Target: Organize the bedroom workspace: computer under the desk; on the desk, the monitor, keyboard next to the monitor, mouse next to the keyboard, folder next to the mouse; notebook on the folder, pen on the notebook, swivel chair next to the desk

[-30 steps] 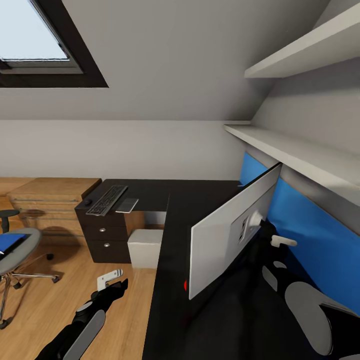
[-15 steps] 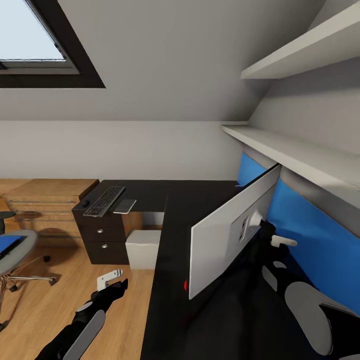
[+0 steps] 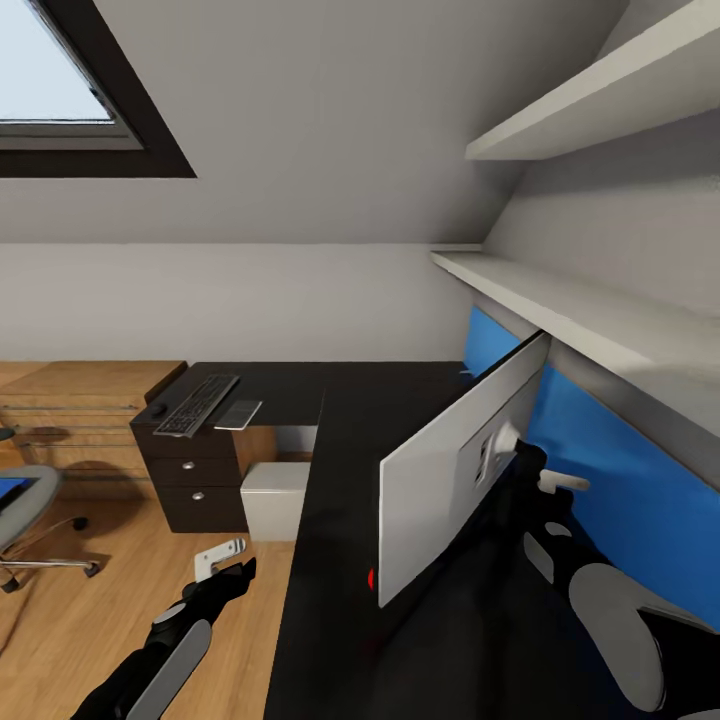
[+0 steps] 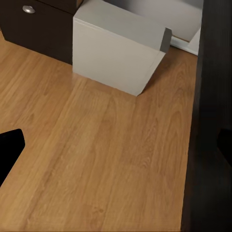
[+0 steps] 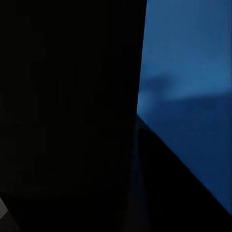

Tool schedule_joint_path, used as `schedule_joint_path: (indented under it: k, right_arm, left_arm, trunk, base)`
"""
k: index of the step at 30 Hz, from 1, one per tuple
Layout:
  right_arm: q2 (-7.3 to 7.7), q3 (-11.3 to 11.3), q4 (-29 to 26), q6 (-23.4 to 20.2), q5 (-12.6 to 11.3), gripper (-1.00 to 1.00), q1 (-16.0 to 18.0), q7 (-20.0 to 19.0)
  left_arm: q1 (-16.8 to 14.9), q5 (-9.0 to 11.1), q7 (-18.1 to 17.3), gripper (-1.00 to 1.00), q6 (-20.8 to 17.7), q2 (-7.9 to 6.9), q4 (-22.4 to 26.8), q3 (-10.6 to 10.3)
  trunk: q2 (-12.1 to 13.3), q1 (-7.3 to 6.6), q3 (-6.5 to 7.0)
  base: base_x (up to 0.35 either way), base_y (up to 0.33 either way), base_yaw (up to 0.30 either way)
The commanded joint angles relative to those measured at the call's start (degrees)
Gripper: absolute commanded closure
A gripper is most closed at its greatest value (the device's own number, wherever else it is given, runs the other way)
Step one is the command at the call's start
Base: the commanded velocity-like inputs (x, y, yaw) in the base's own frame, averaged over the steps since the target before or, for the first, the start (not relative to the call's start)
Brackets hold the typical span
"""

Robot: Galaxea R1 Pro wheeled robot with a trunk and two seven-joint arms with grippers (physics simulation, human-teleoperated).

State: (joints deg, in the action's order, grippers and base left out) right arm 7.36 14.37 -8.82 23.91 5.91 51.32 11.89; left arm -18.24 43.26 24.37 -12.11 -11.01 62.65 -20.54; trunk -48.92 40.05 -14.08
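Note:
The monitor (image 3: 440,480) hangs tilted over the black desk (image 3: 330,450), its pale grey back towards me and a red dot at its lower corner. My right gripper (image 3: 518,452) reaches into the mount on its back and is shut on it, fingertips hidden. The keyboard (image 3: 195,403), the mouse (image 3: 158,410) and a thin grey notebook (image 3: 238,414) lie on the desk's far wing. The computer (image 3: 270,498) (image 4: 116,53) stands on the floor under the desk. At the far left is the swivel chair (image 3: 22,512) with the blue folder (image 3: 8,490). My left gripper (image 3: 222,560) hangs open over the floor.
An oak dresser (image 3: 70,395) stands left of the desk's drawers (image 3: 190,470). A blue wall panel (image 3: 600,480) (image 5: 188,72) and two pale shelves (image 3: 560,300) run along the right wall close behind the monitor. A roof window (image 3: 50,80) is at the upper left.
The whole picture has shifted: desk, dresser and chair slide leftwards, so the camera has moved. The monitor and both arms keep their places in the picture.

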Motion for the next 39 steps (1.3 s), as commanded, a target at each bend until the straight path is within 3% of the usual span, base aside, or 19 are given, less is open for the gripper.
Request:
schedule_joint_path:
  k: [1, 24, 25, 39]
  right_arm:
    - [0.02, 1.10, -0.06, 0.52, -0.04, 1.00, 0.09, 1.04]
    - [0.14, 1.10, -0.06, 0.38, -0.02, 1.00, 0.09, 0.87]
    - [0.16, 1.10, -0.06, 0.35, -0.02, -1.00, 0.08, 0.86]
    - [0.20, 1.10, -0.06, 0.27, -0.02, -1.00, 0.09, 0.77]
  left_arm:
    - [-0.04, 0.38, 0.48, -1.00, -0.11, -0.07, 0.12, -0.18]
    - [-0.04, 0.44, 0.42, -1.00, -0.12, -0.07, 0.10, -0.20]
    - [-0.04, 0.43, 0.42, -1.00, -0.11, -0.07, 0.10, -0.20]
    - [-0.04, 0.42, 0.42, -1.00, -0.11, -0.07, 0.10, -0.13]
  trunk:
    - [-0.07, 0.01, -0.07]
    - [-0.07, 0.01, -0.07]
    - [-0.07, 0.01, -0.07]
    - [-0.07, 0.01, -0.07]
  base:
    - [0.000, -0.128, 0.000]
    - [0.000, -0.008, 0.000]
    - [0.000, 0.000, 0.000]
    - [0.000, 0.000, 0.000]
